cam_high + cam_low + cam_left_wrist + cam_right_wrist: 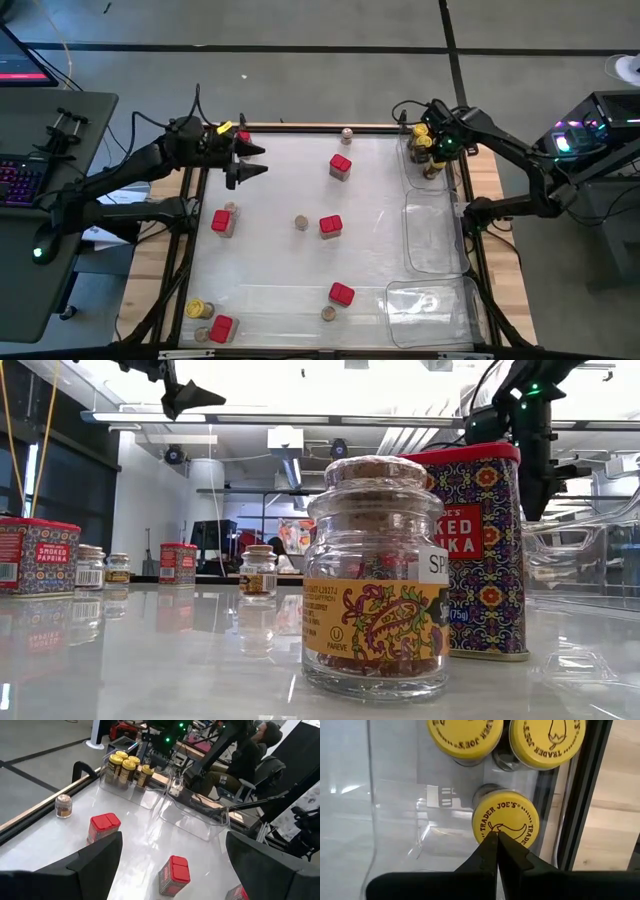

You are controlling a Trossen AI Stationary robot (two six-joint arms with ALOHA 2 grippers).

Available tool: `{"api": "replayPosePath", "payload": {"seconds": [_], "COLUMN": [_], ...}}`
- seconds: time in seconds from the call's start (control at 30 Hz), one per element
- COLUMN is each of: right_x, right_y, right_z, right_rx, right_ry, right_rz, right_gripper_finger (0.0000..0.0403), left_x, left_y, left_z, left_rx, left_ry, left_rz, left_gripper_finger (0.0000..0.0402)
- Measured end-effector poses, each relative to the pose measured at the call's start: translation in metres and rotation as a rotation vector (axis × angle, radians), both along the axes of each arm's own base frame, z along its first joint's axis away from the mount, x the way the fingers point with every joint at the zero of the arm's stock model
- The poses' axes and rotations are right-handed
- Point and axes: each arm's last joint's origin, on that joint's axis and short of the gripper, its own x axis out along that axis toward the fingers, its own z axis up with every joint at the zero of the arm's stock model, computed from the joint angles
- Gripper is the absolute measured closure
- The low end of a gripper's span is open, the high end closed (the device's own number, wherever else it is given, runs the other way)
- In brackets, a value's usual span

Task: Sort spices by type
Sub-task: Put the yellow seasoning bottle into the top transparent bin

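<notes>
Right tool [496, 836] hangs over the far-right clear tray [412, 170], fingers pressed together with nothing between them, tips just above a yellow-lidded jar [505, 817]. Lid reads "TRADER JOE'S" around a pepper drawing. Two more yellow lids [465, 737] behind it carry the same lettering. In the left wrist view, five yellow-lidded jars [125, 764] show clustered in that tray.

Left tool [250, 160] is raised over the table's [270, 260] far-left corner, fingers spread wide, empty.

Scattered on the table: red tins [340, 165] at far centre, middle [330, 226], left [221, 221], near centre [341, 294] and near-left [221, 328]. One yellow-lidded jar [198, 309] sits near-left beside that last tin. Cork-topped jars [300, 222] stand at centre, far edge [347, 133] and near edge [327, 313].

Low view: closest cork-topped jar [377, 580] has a label showing "SP" and "PAREVE"; the red tin [480, 550] behind it shows "KED" and "KA". A tin [38, 556] on the left reads "SMOKED PAPRIKA".

A seated person [250, 750] shows beyond the table.
</notes>
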Motion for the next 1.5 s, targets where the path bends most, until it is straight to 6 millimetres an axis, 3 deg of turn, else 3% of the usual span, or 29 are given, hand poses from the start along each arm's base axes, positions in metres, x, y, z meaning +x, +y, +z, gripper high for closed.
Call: {"api": "replayPosePath", "payload": {"seconds": [0.5,0.87,1.27,1.5], "right_x": [-0.005,-0.004,0.003,0.05], "right_y": [-0.007,-0.01,-0.014,-0.016], "right_z": [-0.008,-0.006,0.041,0.066], "right_rx": [-0.107,-0.141,-0.213,-0.403], "right_ry": [0.045,0.029,-0.046,-0.408], "right_rz": [-0.19,-0.222,-0.178,0.048], "right_gripper_finger": [0.0403,0.0403,0.0403,0.0403], "left_x": [0.0,0.0,-0.002,-0.022], "left_y": [0.0,0.0,-0.001,-0.024], "left_z": [0.0,0.0,-0.001,-0.022], "left_rx": [-0.002,-0.001,0.001,-0.313], "left_ry": [-0.001,-0.001,0.011,0.248], "left_rz": [-0.006,-0.007,-0.011,-0.067], "left_gripper_finger": [0.0059,0.0059,0.0059,0.0059]}}
